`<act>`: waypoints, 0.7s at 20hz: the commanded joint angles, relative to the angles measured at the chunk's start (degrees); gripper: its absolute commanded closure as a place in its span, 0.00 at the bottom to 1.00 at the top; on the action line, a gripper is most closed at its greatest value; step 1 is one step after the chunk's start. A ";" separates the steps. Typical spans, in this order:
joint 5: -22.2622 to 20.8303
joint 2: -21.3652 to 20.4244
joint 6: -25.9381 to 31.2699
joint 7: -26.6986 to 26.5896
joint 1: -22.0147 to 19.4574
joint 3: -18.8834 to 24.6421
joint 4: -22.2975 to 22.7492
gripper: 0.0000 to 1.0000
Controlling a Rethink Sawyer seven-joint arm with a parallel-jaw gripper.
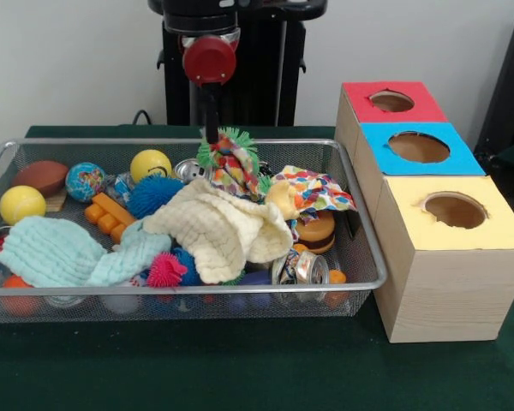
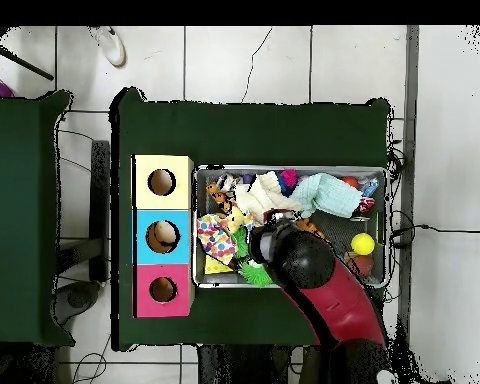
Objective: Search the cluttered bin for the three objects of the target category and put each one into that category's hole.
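We are at the picking step: our gripper (image 1: pixel 212 137) hangs over the inside of the wire bin (image 1: pixel 360 224), with a multicoloured patterned cloth (image 1: pixel 233 164) bunched right beneath it. We cannot tell how wide the claw stands or whether it holds that cloth. If the cloth is the target, the next move calls for a grasp if there is none yet, a lift clear of the clutter and a carry toward the three-hole box (image 1: pixel 452 257) beside the bin's end. Everything rests on a dark green table (image 1: pixel 240 368), over pale floor tiles (image 2: pixel 234 60).
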 commanded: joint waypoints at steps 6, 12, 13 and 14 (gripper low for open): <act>3.68 0.57 1.02 12.23 -2.33 2.50 0.23 0.00; 7.68 -0.29 -1.31 17.13 1.64 3.22 2.53 0.00; 8.38 -0.33 -1.01 18.01 2.38 2.82 2.37 0.00; 9.33 -0.44 -1.10 19.00 3.19 2.68 2.48 0.00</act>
